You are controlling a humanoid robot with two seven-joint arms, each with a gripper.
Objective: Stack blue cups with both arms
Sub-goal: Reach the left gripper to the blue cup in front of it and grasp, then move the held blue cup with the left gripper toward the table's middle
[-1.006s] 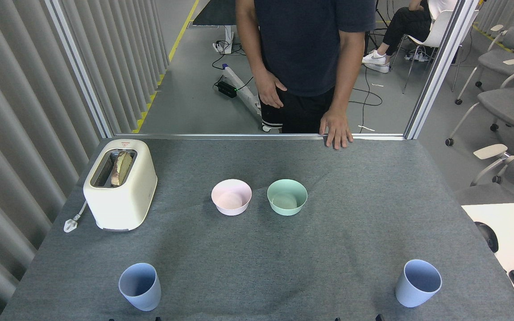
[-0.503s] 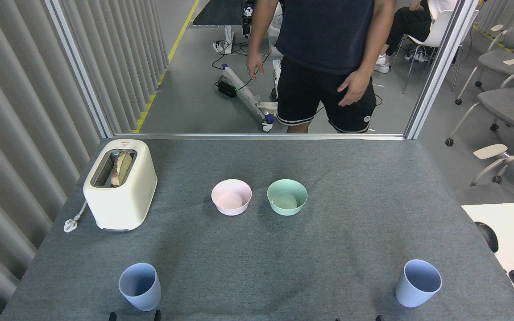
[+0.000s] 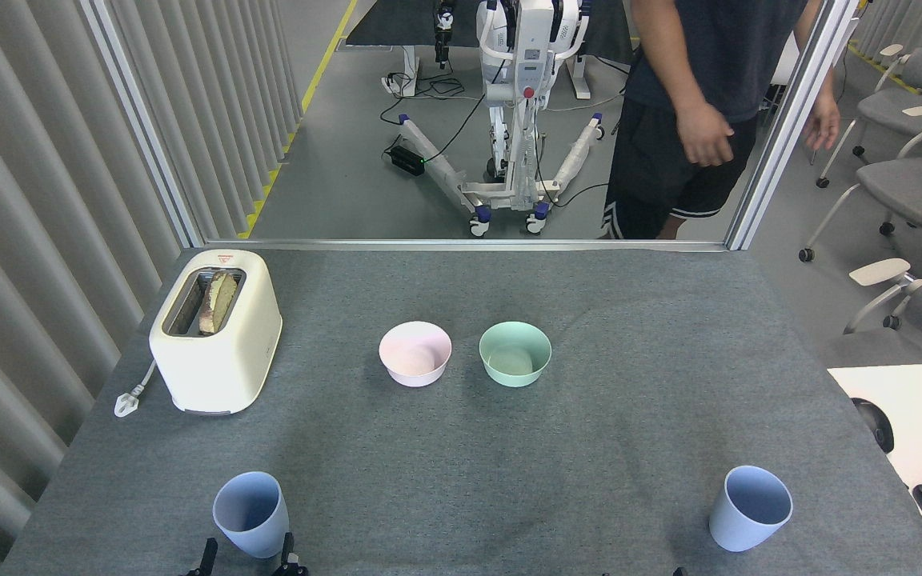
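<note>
At the lower left of the frame one blue cup [image 3: 250,514] stands upright on the grey table [image 3: 629,432], with the left gripper [image 3: 245,560] just below it, its two dark fingertips [image 3: 208,554] spread to either side of the cup's base, grasping nothing. The other blue cup [image 3: 750,508] stands at the lower right, and of the right gripper only tiny dark tips show at the bottom edge, so I cannot tell its state. Compared with half a second ago the left fingertips have risen further into view, and the person [image 3: 693,112] has moved toward the upper right.
</note>
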